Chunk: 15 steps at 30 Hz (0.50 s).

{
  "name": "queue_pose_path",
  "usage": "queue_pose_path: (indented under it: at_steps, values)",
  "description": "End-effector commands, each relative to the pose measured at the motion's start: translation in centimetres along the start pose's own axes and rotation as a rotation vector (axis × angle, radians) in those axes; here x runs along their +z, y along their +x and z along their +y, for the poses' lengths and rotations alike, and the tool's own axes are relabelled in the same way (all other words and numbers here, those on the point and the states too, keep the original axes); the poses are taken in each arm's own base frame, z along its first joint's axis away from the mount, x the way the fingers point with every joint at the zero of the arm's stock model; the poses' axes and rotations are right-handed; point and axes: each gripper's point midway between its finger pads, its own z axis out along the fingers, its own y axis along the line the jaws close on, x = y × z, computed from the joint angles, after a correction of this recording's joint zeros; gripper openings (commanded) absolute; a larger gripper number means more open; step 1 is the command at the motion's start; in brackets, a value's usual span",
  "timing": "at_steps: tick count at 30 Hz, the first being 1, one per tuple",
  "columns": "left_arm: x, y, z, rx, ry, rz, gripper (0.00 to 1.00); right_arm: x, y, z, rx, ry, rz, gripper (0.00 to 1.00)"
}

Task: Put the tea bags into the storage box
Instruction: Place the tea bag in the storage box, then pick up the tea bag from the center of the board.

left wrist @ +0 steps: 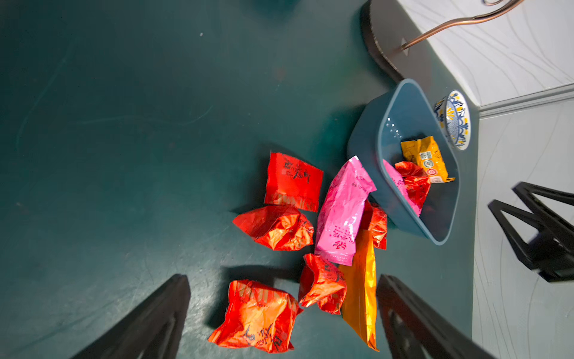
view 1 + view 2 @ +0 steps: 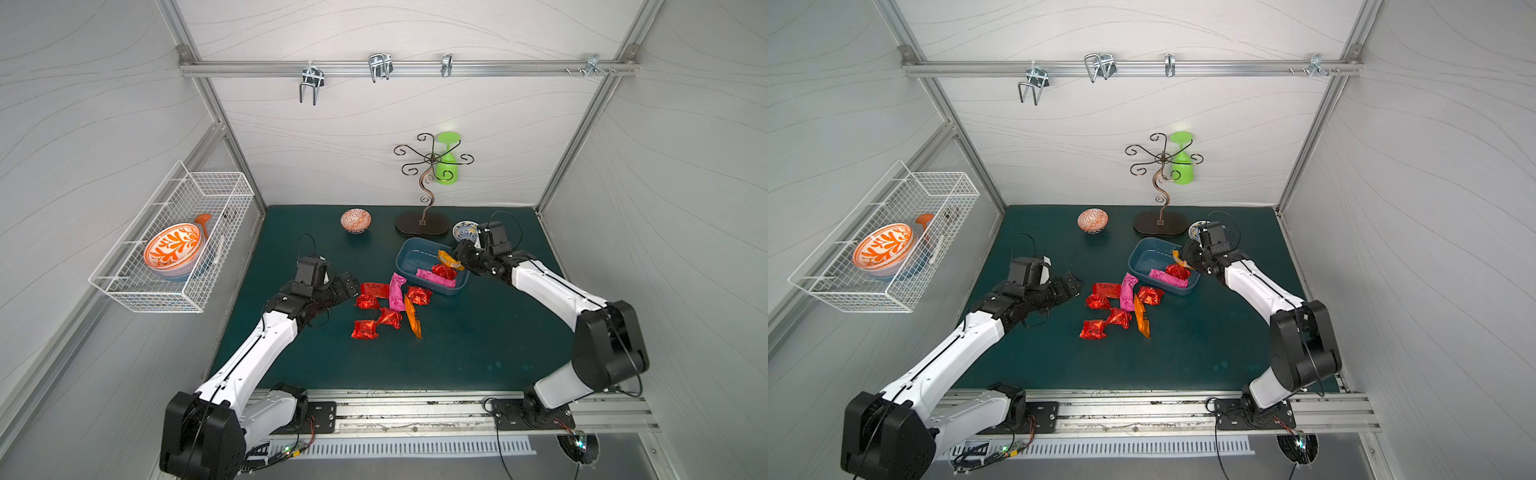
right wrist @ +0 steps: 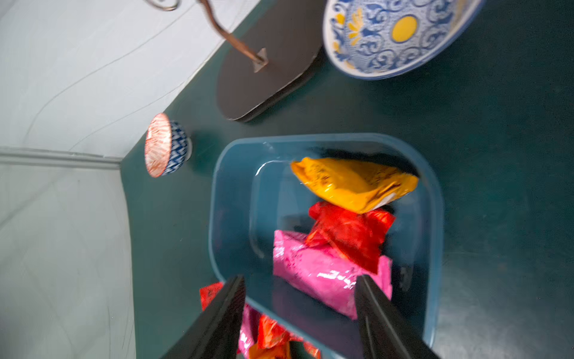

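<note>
Task about a third complete. The storage box (image 2: 417,254) is sitting right of centre in both top views, on the green mat (image 2: 478,340), and is holding three tea bags: a pink packet (image 3: 323,270) lying along the lower part of the right wrist frame, a red packet (image 3: 351,233) lying on top of it, and an orange-yellow packet (image 3: 354,183) above them in that frame (whether it is resting on the floor of the box or dropping through the air cannot be told). The right gripper (image 3: 299,281) is hovering over the rim of the box at its right side in a top view, its jaws standing apart and gripping nothing. Seven tea bags are waiting on the mat in a loose cluster just left of and below the box in the top views: five red packets (image 2: 364,329), one long pink packet (image 2: 397,292) touching the box wall, and one long orange packet (image 2: 412,316). The left gripper (image 1: 281,276) is hanging at the left edge of this cluster, fingers spread wide and empty, apparently lining up on the nearest red packet.
</note>
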Motion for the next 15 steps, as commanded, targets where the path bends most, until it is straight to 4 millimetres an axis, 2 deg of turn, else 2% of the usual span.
queue_pose_path:
  at_steps: [1,7,10,15]
  values:
    - [-0.7,-1.5,-1.1,0.039,0.015,-0.044,0.98,-2.4,2.2,1.2,-0.186,0.032,0.033,0.61]
    - [-0.6,-0.9,-0.6,0.019,0.009,-0.036,0.98,-5.6,8.7,3.9,-0.455,-0.012,0.148,0.62]
    - [-0.7,-0.7,-0.4,0.017,0.004,-0.038,0.98,-6.8,12.6,4.1,-0.549,-0.024,0.228,0.63]
    - [-0.6,0.3,0.3,-0.011,0.003,-0.021,0.98,-7.6,18.8,3.3,-0.663,0.001,0.357,0.63]
